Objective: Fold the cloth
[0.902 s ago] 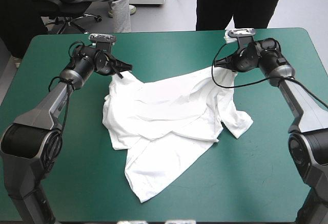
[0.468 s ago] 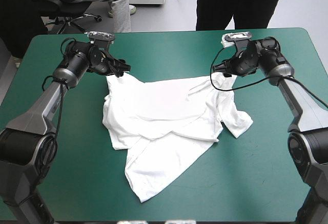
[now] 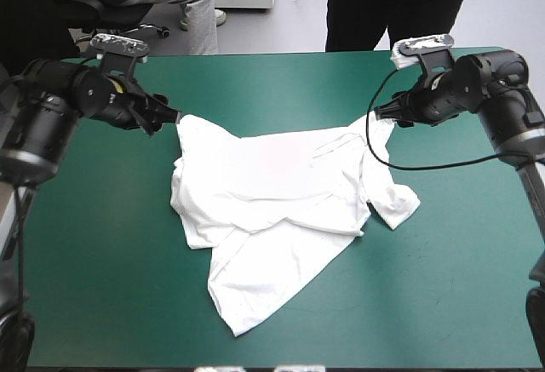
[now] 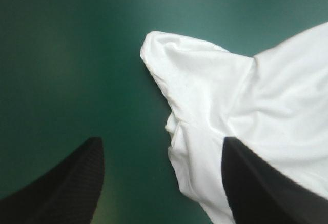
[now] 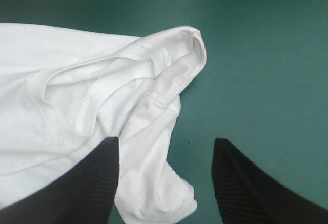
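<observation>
Presently, T-shirt: a white, short-sleeved cloth T-shirt (image 3: 272, 210) lies spread but rumpled on the middle of the table, neither lifted nor folded into a bundle.
Table: its top wears a flat teal-green cover (image 3: 460, 261), bare all around the T-shirt.
T-shirt outline: the widest part runs across the far side, one corner reaching toward each arm; the near part narrows to a point toward the table's near edge; one sleeve (image 3: 398, 206) juts out on the right side.
Left end effector: the left end effector (image 3: 168, 117) hovers high at the T-shirt's far-left corner, its two broad black fingers (image 4: 77, 183) spread wide.
Left wrist view: the rounded, creased corner of the T-shirt (image 4: 230, 106) lies ahead of the left end effector (image 4: 161, 141) and partly between the fingers; one finger stands over cloth, the other over bare cover. Neither touches the cloth.
Right end effector: the right end effector (image 3: 385, 117) sits at the T-shirt's far-right corner, its black fingers (image 5: 246, 188) likewise parted and holding nothing.
Right wrist view: the T-shirt (image 5: 77, 96) shows a doubled-over corner with a stitched hem band (image 5: 92, 93) ahead of the right end effector (image 5: 165, 140); a loose fold lies in the gap beside one finger, while the other finger stands over bare cover.
</observation>
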### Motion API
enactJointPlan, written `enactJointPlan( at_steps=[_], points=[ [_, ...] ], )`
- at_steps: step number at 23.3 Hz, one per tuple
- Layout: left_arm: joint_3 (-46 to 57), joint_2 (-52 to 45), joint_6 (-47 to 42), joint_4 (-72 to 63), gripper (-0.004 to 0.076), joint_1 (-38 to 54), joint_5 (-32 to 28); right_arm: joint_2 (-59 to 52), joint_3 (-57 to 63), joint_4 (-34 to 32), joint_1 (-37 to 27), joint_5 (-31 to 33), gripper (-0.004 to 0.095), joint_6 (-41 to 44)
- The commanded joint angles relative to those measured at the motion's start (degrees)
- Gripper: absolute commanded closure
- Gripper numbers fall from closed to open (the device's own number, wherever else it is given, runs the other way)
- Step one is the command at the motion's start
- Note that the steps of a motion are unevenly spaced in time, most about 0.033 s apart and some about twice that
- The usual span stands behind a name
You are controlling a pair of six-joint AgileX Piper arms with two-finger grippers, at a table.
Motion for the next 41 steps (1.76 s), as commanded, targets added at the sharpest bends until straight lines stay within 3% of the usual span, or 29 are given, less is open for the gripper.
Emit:
enactJointPlan(
  at_steps=[1,9,19,24,37,38,41],
  points=[
    [3.3,-7.8,0.1,-1.3,0.0271,-0.2,-1.5,-5.5,0.1,0.0,-0.5,-0.5,0.0423,-0.5],
    [18.6,-12.2,-1.7,-8.6,0.0278,-0.4,1.7,-6.7,0.5,1.0,-0.5,-0.1,0.0452,-0.5],
    [32.5,-12.1,-13.3,-6.7,0.0323,-20.3,-1.1,-6.7,0.5,1.3,-0.5,-0.1,0.0477,-0.3],
    [39.8,-11.4,-18.0,-6.4,0.0321,-27.6,-6.1,-6.6,0.5,1.3,-0.5,-0.1,0.0478,0.1],
    [46.3,-0.1,-19.0,-6.7,0.0327,-28.2,-14.1,-6.6,0.5,1.3,-0.5,2.3,0.0481,0.0],
    [46.3,0.8,-19.0,-6.7,0.0339,-28.2,-14.1,-6.6,0.5,1.3,-0.5,2.6,0.0481,0.0],
    [46.3,2.3,-17.4,-7.1,0.0539,-28.2,-13.9,-6.6,2.0,0.7,-0.5,4.9,0.0481,-1.4]
  ],
)
